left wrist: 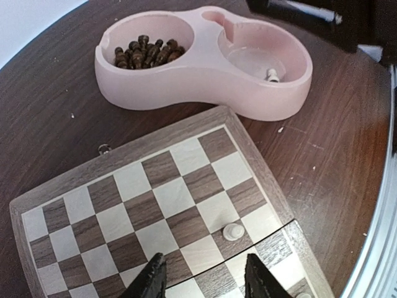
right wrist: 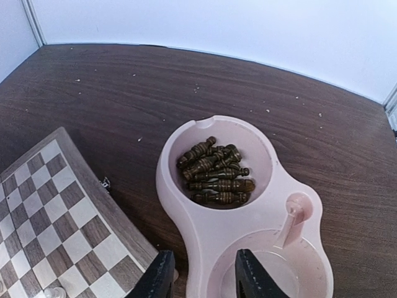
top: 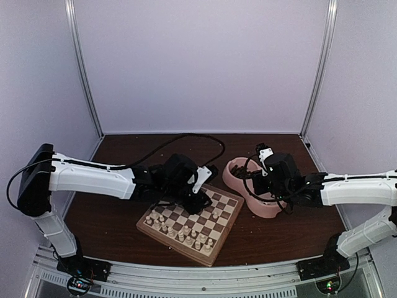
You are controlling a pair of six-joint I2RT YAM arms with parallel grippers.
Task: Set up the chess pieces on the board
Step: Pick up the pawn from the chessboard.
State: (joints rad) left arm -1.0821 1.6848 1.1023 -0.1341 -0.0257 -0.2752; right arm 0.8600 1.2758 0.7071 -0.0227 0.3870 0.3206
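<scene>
The board (top: 218, 243) lies on the table in front of my arms, with several pale cream chess pieces (top: 181, 233) standing on its near rows. My left gripper (top: 197, 202) hovers over the board's far side. In the left wrist view it (left wrist: 205, 282) is open with nothing between its fingers, and one cream piece (left wrist: 233, 231) stands on a dark square just beyond them. My right gripper (right wrist: 203, 279) is open above the near wall of the pink bowl (right wrist: 186, 205). One more cream piece (left wrist: 272, 75) lies in that bowl's nearly bare compartment.
The pink bowl's (top: 232, 176) other compartment holds several dark brown pieces (right wrist: 217, 177). A small metal clasp (left wrist: 104, 149) sticks out from the board's far edge. White walls and metal posts (top: 85, 74) close in the back and sides of the dark wooden table (top: 111, 223).
</scene>
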